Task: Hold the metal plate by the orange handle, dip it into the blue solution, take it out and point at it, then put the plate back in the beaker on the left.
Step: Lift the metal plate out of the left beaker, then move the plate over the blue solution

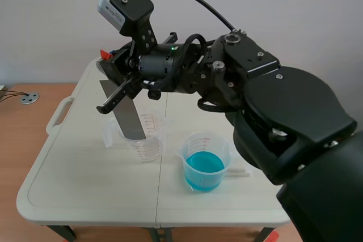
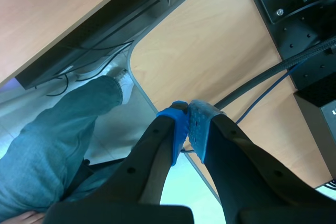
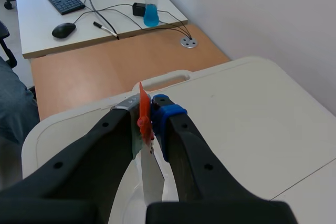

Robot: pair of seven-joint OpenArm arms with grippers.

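The right gripper [image 3: 147,113] reaches in across the table [image 1: 79,188] and is clenched on the orange handle [image 3: 143,109] of the plate [image 1: 126,114]. The plate hangs tilted, with its lower end down inside the clear beaker [image 1: 150,145]. The blue beaker [image 1: 205,168] stands near it on the right, apart. The left gripper [image 2: 187,125] is closed on nothing, pads touching, above a wooden desk [image 2: 210,51] and a person's leg [image 2: 58,135]
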